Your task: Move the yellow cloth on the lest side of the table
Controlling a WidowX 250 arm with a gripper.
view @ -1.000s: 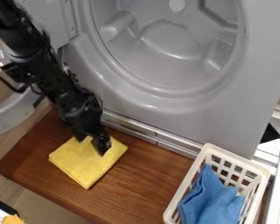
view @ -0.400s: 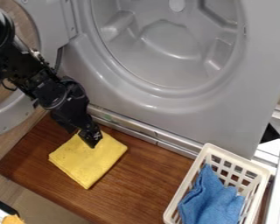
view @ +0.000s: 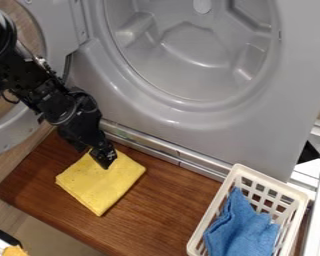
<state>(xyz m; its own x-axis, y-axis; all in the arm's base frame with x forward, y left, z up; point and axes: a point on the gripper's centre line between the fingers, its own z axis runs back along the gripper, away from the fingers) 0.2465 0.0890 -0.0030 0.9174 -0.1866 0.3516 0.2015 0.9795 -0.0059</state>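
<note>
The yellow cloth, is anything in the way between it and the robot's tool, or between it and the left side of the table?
Nothing that I can see. The tool is at the upper part of the yellow cloth, already left on the table. The white basket is off to the right.

And this looked like a laundry corner! Beyond the pincer (view: 104, 159) stood a grey front-loading machine (view: 183, 112), its round door (view: 9, 134) open up and left of the pincer; down to its right, a white basket (view: 214, 205) held blue cloth (view: 239, 230).
</note>
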